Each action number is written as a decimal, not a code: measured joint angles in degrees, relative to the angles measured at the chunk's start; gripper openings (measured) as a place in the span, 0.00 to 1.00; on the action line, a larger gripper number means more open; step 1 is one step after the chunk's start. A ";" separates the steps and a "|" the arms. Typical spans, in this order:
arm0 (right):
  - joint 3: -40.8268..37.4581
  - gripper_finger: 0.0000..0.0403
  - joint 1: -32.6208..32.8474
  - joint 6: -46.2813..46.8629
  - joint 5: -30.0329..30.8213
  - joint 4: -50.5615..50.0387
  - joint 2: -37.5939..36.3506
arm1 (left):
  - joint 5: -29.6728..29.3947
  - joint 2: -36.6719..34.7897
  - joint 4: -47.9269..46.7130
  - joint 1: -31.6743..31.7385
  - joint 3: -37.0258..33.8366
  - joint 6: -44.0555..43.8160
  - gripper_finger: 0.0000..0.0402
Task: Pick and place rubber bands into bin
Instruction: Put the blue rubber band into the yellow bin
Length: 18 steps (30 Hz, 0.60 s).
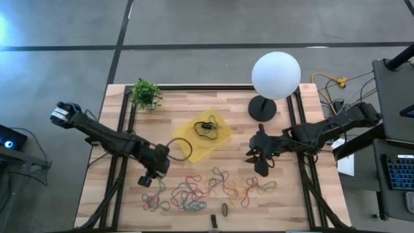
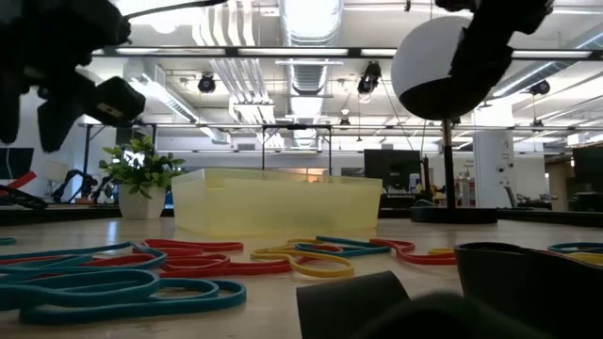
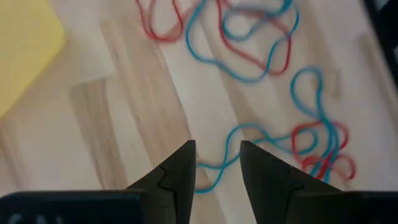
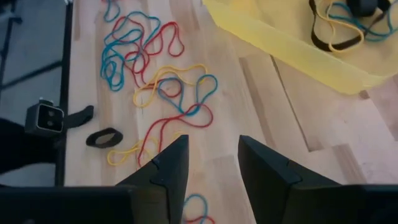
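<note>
Item: left end effector [image 1: 147, 179], fingers parted and empty, lower left of the high view over thin red, blue and tan rubber bands [image 1: 194, 193] on the wooden worktop [image 1: 116, 194]. Right end effector [image 1: 260, 158], also parted and empty, right of centre. Handling: descend on one strand, pinch flat, then carry to the shallow translucent yellow plastic bin [image 1: 194, 145].

You have the rubber bands [image 1: 200, 191], thin red, blue, green and tan loops, tangled flat in a strip along the table's near edge. The bin [image 1: 202, 134], a shallow translucent yellow tray, sits mid-table turned diamond-wise. It already holds a few bands, including dark loops.
</note>
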 joint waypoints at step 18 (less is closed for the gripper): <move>-2.75 0.31 1.60 3.09 4.65 2.66 -5.35 | -4.00 12.50 0.92 -6.50 0.08 10.05 0.27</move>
